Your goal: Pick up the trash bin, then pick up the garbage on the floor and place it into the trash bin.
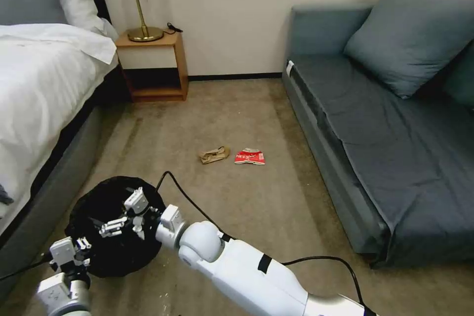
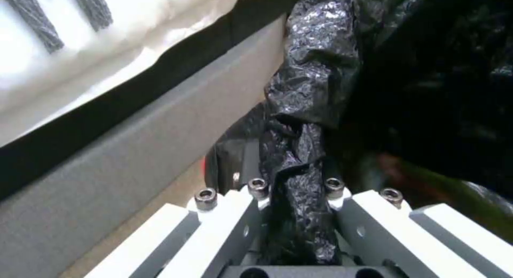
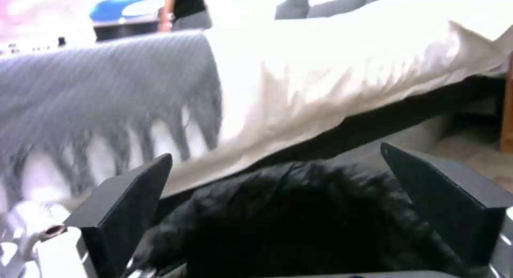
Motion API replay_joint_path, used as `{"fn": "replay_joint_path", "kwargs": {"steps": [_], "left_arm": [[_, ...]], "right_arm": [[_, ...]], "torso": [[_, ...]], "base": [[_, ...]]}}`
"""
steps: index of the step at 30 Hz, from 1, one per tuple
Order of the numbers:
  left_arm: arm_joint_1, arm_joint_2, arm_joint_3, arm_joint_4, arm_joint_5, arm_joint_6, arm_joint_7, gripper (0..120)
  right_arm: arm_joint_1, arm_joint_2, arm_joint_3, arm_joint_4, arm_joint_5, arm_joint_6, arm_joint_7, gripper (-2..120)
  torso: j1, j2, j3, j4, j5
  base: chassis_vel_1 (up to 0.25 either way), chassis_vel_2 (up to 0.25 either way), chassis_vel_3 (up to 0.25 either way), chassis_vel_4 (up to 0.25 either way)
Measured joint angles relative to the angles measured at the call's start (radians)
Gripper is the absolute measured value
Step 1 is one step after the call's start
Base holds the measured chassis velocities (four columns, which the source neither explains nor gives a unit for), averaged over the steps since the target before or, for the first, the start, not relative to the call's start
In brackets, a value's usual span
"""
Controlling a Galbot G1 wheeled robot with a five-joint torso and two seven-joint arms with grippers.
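The left gripper point(image 2: 296, 214) is clamped on the rim of the low round black-bagged trash bin point(image 1: 114, 227) beside the bed, the right gripper point(image 1: 121, 215) hangs wide-jawed over it, while tan paper wad point(image 1: 214, 154) and red-white packet point(image 1: 250, 157) remain on the floor.

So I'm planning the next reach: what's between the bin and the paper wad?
Bare carpet, crossed near the bin by the right arm's black cable; no litter before the paper wad. The head view shows this.
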Motion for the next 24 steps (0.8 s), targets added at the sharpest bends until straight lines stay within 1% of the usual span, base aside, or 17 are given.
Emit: {"fn": "replay_joint_path", "kwargs": {"steps": [5,9,10,14,15,19,24], "left_arm": [[-0.003,-0.001,-0.003,-0.002,-0.008,0.000,-0.003,3],[-0.002,0.007,-0.015,-0.007,-0.015,-0.004,-0.004,3],[-0.002,0.007,-0.015,-0.007,-0.015,-0.004,-0.004,3],[-0.004,0.029,-0.019,0.006,-0.039,-0.009,-0.009,3],[-0.004,0.029,-0.019,0.006,-0.039,-0.009,-0.009,3],[0.006,0.061,-0.022,0.013,-0.055,-0.011,-0.010,3],[0.013,0.077,-0.026,0.015,-0.073,-0.012,-0.011,3]], "right_arm": [[-0.011,-0.036,0.040,0.019,0.002,0.003,0.006,100],[-0.036,-0.120,0.111,0.027,0.004,0.020,0.014,100],[-0.036,-0.120,0.111,0.027,0.004,0.020,0.014,100],[-0.082,-0.186,0.190,-0.005,-0.009,0.056,0.013,100],[-0.082,-0.186,0.190,-0.005,-0.009,0.056,0.013,100],[-0.111,-0.213,0.251,-0.065,-0.074,0.080,0.022,100],[-0.121,-0.217,0.279,-0.119,-0.116,0.092,0.028,100]], "torso": [[0.000,0.000,0.000,0.0000,0.0000],[0.000,0.000,0.000,-0.0001,0.0002],[0.000,0.000,0.000,-0.0001,0.0002],[0.000,0.000,0.000,-0.0003,0.0002],[0.000,0.000,0.000,-0.0003,0.0002],[0.000,0.000,0.000,-0.0002,0.0002],[0.000,0.000,0.000,-0.0002,0.0001]], "base": [[0.000,0.000,0.000,0.000],[0.000,0.000,0.000,0.000],[0.000,0.000,0.000,0.000],[0.000,0.000,0.000,0.000],[0.000,0.000,0.000,0.000],[0.000,0.000,0.000,0.000],[0.000,0.000,0.000,0.000]]}}
